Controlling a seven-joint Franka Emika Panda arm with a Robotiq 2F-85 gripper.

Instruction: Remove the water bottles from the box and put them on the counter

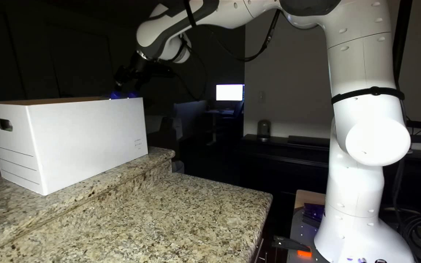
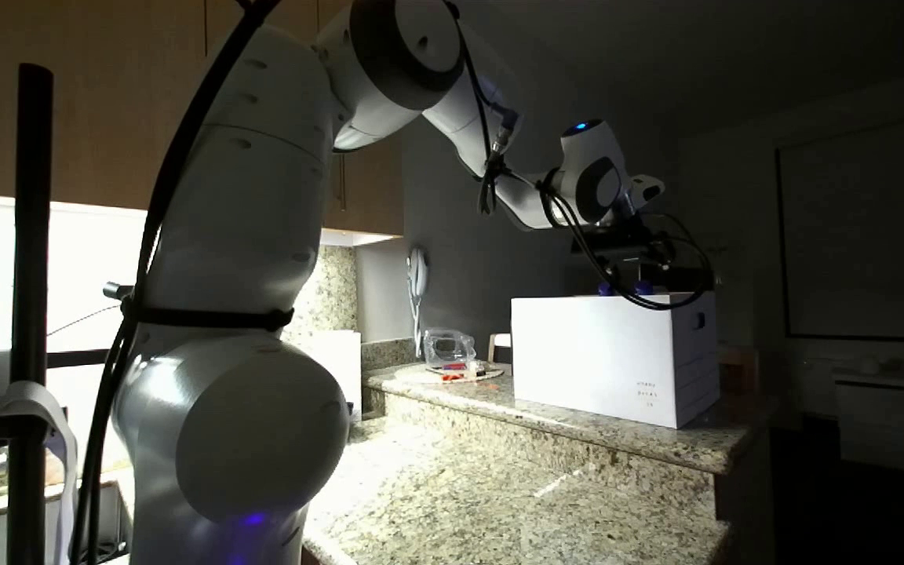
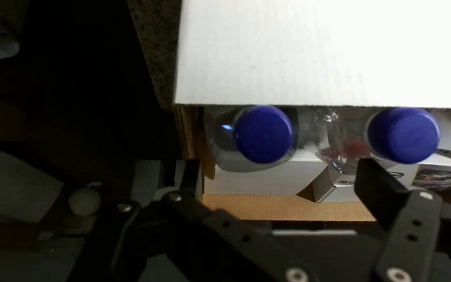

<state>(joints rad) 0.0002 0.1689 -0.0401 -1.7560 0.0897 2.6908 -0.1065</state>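
Bottles, clear and blue-capped, inside white box

A bright screen, wooden cabinets, a white wall phone and clear plastic packaging

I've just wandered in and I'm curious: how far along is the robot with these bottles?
Done: positioning, it seems; the jaws stand open above the white box.
In hand: nothing gripped; a grasp is probably next.
Left: one bottle and its neighbour show inside the box in the wrist view, so both need lifting out onto the counter.
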